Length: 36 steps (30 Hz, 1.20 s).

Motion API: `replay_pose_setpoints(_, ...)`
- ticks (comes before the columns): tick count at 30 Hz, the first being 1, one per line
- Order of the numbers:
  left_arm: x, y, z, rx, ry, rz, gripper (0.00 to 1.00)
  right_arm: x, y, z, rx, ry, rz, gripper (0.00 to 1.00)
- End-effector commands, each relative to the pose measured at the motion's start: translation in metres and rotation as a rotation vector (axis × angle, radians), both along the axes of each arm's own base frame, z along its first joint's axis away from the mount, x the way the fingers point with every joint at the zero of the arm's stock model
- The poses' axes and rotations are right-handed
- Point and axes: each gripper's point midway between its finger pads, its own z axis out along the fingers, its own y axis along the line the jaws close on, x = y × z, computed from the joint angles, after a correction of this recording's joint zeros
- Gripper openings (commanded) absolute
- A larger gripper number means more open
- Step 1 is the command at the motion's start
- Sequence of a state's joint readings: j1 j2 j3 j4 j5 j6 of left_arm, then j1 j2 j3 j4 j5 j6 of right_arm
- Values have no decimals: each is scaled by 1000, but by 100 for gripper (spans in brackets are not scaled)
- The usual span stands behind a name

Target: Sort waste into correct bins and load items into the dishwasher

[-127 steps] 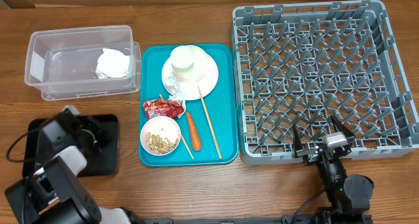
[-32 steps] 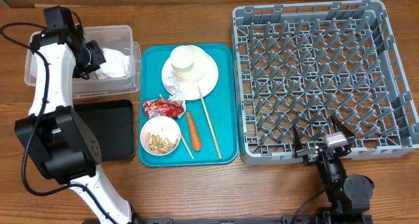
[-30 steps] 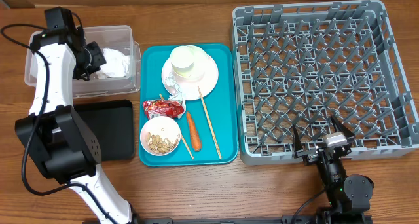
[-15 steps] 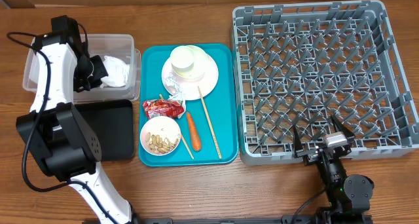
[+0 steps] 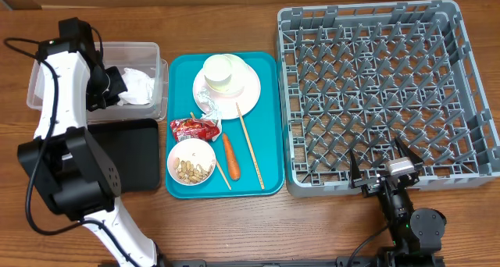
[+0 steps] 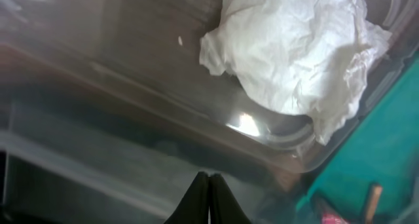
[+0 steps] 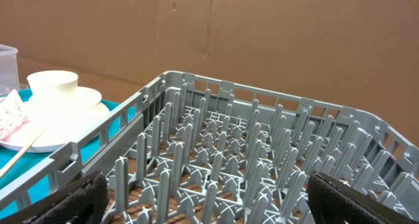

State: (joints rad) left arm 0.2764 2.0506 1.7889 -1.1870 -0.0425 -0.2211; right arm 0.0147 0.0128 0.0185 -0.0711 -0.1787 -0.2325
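The left gripper (image 6: 208, 185) hangs at the near edge of the tub (image 5: 43, 83), its fingers pressed together on nothing. The tub sits at the tabletop's far left corner, with paper (image 5: 139, 86) at its right end. The black tray (image 5: 137, 154) lies just nearer. On the teal tray (image 5: 269, 142), the cup (image 5: 223, 72) stands on the plate (image 5: 248, 91) at the far edge. The wrapper (image 5: 195, 128), carrot (image 5: 230, 156) and chopsticks (image 5: 250, 146) lie mid-tray, and the bowl (image 5: 173, 152) of scraps (image 5: 191, 170) sits at the near left corner. The right gripper (image 5: 379, 161), fingers wide apart, hovers at the near edge of the rack (image 5: 375, 87).
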Motion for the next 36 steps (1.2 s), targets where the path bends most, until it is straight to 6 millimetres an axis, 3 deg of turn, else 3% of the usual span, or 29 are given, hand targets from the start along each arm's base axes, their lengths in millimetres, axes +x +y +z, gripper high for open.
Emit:
replay_pose_setpoints(1, -1, 2, 29, 23, -55, 38, 4, 0, 0, -2, 7, -2, -2, 100)
replay_pose_setpoints(8, -8, 10, 34, 53, -45, 101, 4, 0, 0, -2, 7, -2, -2, 100)
replay_pose_setpoints(17, -44, 67, 75, 74, -131, 359, 4, 0, 0, -2, 7, -2, -2, 100)
replay_pose_setpoints(21, -72, 95, 76, 75, -97, 458, 4, 0, 0, -2, 7, -2, -2, 100)
replay_pose_setpoints(26, -107, 114, 55, 42, -23, 604, 4, 0, 0, -2, 7, -2, -2, 100)
replay_pose_setpoints(36, -151, 125, -32, 13, 67, 700, 4, 0, 0, -2, 7, -1, -2, 100)
